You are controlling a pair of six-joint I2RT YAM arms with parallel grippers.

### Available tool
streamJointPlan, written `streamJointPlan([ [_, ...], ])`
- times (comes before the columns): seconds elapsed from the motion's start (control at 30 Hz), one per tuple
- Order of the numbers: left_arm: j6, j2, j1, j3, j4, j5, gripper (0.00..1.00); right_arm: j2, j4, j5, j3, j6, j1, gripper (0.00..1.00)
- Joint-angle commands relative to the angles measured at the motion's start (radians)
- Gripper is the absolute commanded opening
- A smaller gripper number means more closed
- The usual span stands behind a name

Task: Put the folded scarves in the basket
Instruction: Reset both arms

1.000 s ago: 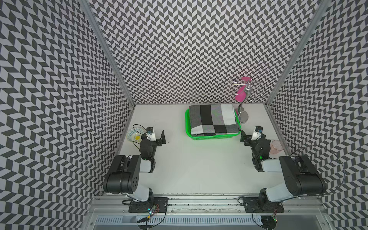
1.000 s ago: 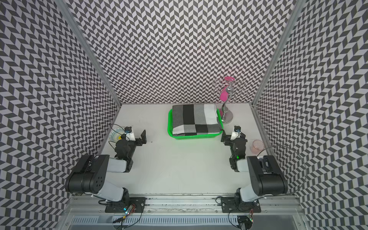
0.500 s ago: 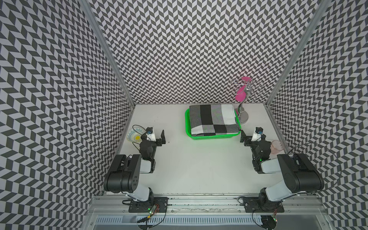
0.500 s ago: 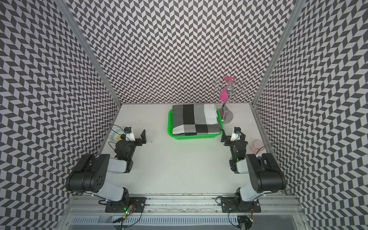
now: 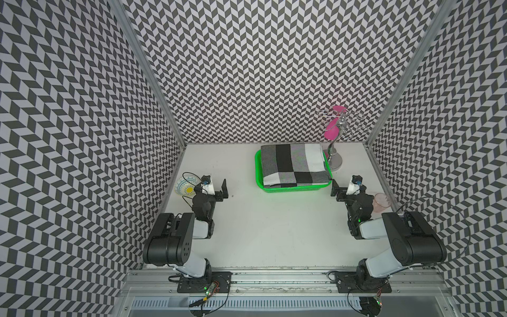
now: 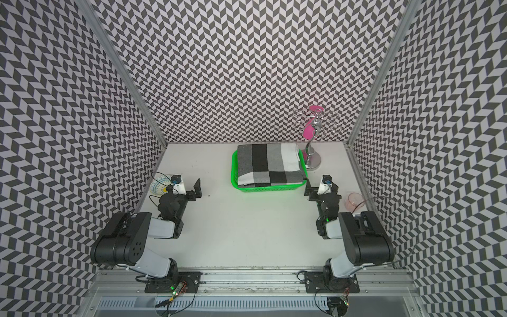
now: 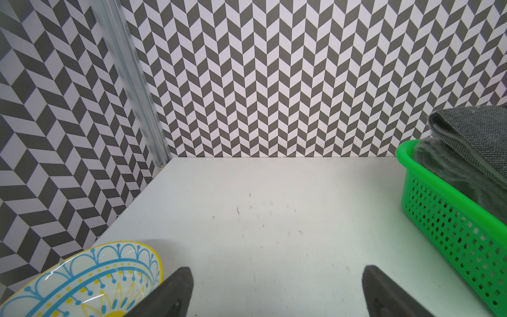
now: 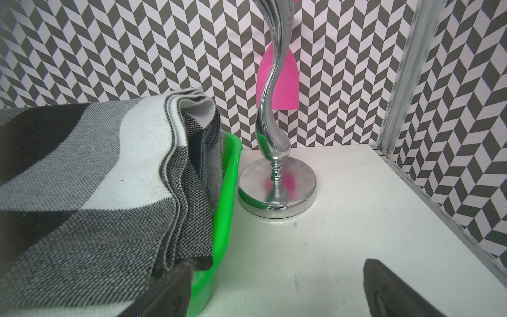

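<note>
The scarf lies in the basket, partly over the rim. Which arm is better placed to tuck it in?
Right, probably. The right gripper, open, sits beside the basket's near corner, where the scarf overhangs the rim. The left gripper is farther away.

place: a robot test lab, one small booth | walls (image 5: 260,68): black-and-white zigzag paper on three sides | counter (image 5: 274,225): plain white, boxed in by shiny metal posts (image 5: 145,68) | front: metal rail (image 5: 282,274) with the left arm (image 5: 175,238) and right arm (image 5: 406,241) bolted on | near the arm bases: a small board with a green light (image 5: 210,289)
</note>
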Motion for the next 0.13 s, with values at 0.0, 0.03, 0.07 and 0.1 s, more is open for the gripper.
streamJointPlan([
  [0.0, 0.003, -0.005, -0.001, -0.012, 0.028, -0.01, 0.99, -0.004, 0.042, -0.008, 0.013, -0.008, -0.004, 1.0],
  [0.03, 0.003, -0.004, -0.001, -0.012, 0.029, -0.009, 0.99, -0.007, 0.045, -0.008, 0.011, -0.008, -0.004, 0.99],
  [0.07, 0.002, -0.003, 0.0, -0.012, 0.029, -0.009, 1.0, -0.009, 0.047, -0.009, 0.009, -0.009, -0.004, 1.0],
  [0.1, 0.002, -0.003, -0.001, -0.012, 0.028, -0.009, 1.0, -0.01, 0.048, -0.01, 0.006, -0.009, -0.004, 0.99],
])
